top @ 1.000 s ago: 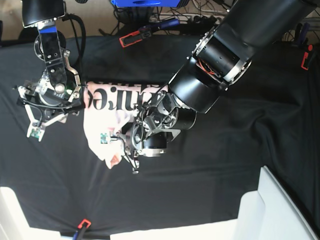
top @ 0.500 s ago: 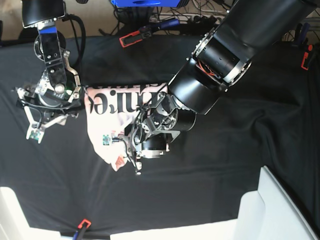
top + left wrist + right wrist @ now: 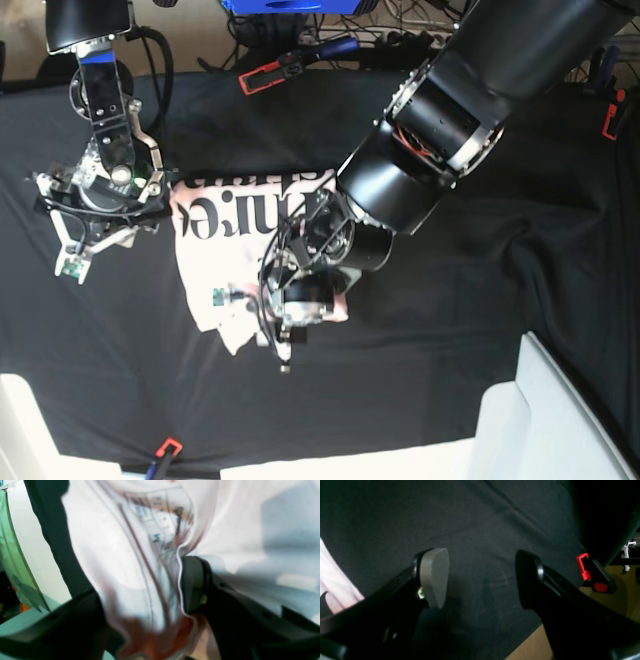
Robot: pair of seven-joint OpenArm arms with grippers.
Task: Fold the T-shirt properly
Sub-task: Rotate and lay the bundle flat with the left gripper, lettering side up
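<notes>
T-shirt (image 3: 225, 215) | black serif lettering, upside down | not legible

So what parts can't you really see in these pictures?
- T-shirt right side: base view, the left arm covers it.
- Left gripper: wrist view too blurred to tell whether it grips the cloth.
- Lettering: base view, partly covered, unreadable.
- Right gripper: open, empty.

Open black table cloth (image 3: 440, 330) right of and below the T-shirt (image 3: 215, 270); passage free there. Left arm's bulk (image 3: 430, 130) blocking approach from the upper right. Red clamps (image 3: 262, 75) along the cloth's far edge. White bins (image 3: 560, 420) at the near corners, seemingly.
</notes>
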